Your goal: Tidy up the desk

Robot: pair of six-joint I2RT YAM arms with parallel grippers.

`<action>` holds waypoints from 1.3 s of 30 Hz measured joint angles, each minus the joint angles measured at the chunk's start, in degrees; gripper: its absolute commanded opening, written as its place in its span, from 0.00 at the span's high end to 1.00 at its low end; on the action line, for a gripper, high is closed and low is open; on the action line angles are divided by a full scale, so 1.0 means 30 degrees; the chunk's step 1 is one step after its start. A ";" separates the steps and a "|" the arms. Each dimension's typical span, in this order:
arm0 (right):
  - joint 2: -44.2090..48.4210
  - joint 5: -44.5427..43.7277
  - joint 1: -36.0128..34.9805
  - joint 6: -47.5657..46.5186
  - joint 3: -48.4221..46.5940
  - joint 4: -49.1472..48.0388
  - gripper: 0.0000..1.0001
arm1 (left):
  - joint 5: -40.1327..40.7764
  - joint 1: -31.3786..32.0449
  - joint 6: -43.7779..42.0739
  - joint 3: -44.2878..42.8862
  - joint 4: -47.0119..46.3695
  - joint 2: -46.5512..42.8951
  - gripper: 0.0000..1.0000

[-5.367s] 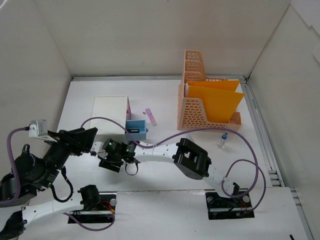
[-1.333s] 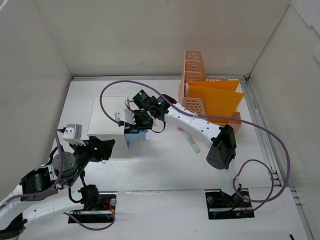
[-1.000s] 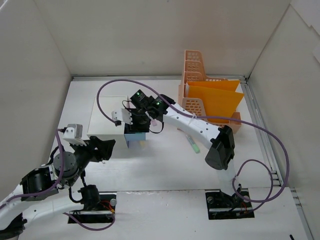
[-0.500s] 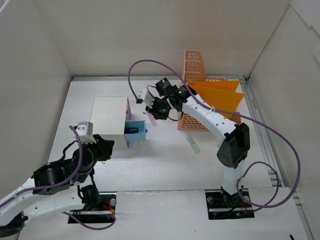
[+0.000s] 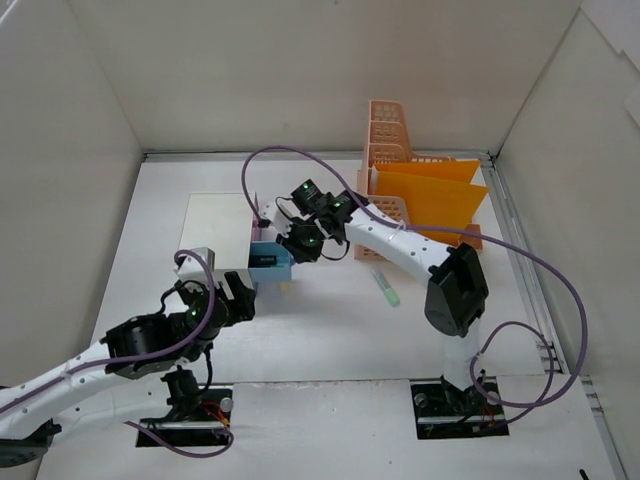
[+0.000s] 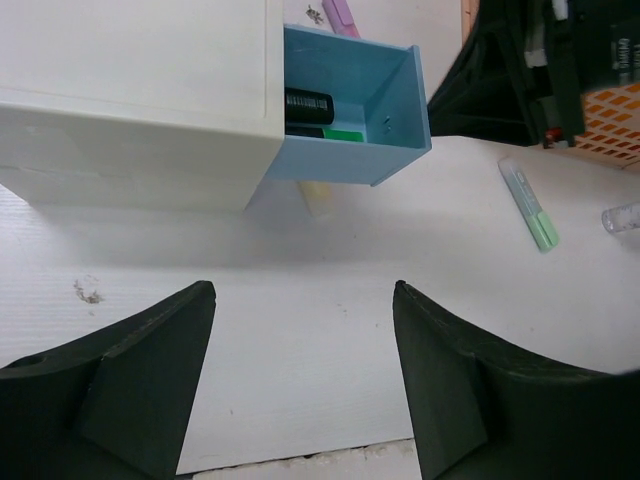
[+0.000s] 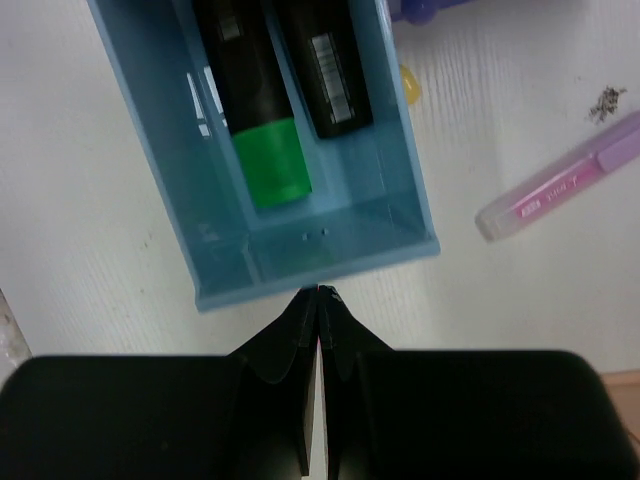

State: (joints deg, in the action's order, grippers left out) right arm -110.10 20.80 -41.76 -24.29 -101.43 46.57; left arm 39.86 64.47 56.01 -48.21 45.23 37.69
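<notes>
The desk (image 5: 330,335) is a wide white tabletop. A white drawer unit (image 5: 218,230) stands on it with its blue drawer (image 5: 271,262) pulled out. In the drawer (image 7: 310,250) lie a black marker with a green cap (image 7: 255,130) and a second black marker (image 7: 330,70). My right gripper (image 7: 318,295) is shut and empty, its tips right at the drawer's front wall. My left gripper (image 6: 302,290) stands open over bare desk, short of the unit (image 6: 140,100), with nothing between its fingers. A green highlighter (image 5: 386,287) lies loose to the right.
An orange file rack (image 5: 415,200) with yellow folders stands at the back right. A pink pen (image 7: 570,185) lies beside the drawer. A small clear object (image 6: 622,215) lies past the highlighter (image 6: 530,205). White walls enclose the desk on three sides.
My right gripper has swung from the pink pen's side back to the drawer front. The left arm has reached forward toward the drawer unit. The highlighter has not moved.
</notes>
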 measured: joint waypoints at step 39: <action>-0.2106 0.1479 0.1610 0.1479 -0.0532 -0.3177 0.63 | -0.2004 -0.4881 -0.4153 -0.2586 -0.1129 0.3876 0.24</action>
State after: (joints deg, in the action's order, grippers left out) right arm -116.42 25.23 -36.93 -19.86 -103.02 37.04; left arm 33.85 49.82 43.55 -55.96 41.85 49.32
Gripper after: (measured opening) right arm 0.385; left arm 0.758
